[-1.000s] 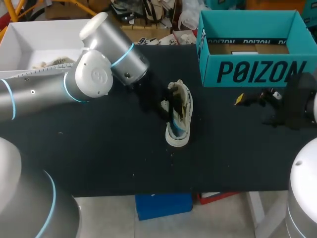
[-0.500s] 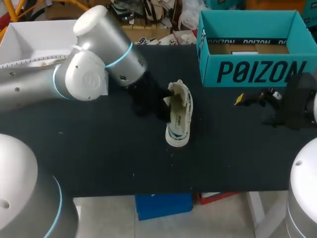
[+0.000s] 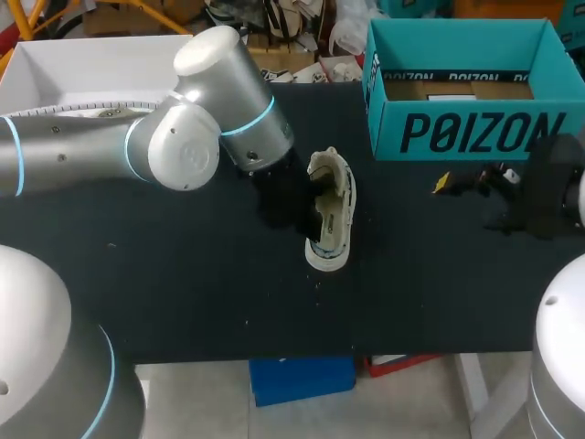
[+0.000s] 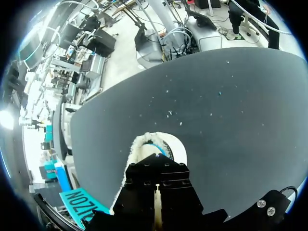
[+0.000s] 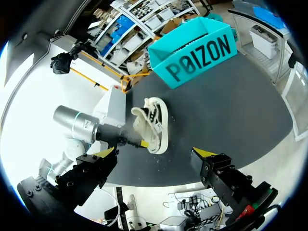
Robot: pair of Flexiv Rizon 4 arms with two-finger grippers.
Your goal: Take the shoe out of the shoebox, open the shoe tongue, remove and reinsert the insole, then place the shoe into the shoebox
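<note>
A black table [image 3: 164,293] with a dark, matt top spans the scene, its front edge running straight across the near side in the head view and curving in both wrist views. Small pale specks [image 3: 318,285] lie scattered on its surface. A few sit toward the front middle, a single fleck [image 3: 245,322] lies nearer the front edge, and a lone speck [image 3: 111,244] lies well apart at the left. The left wrist view shows more of them dotting the top. At the back left corner stands a white open box [image 3: 82,64], partly hidden; whether it rests on the table or just beside it cannot be told
</note>
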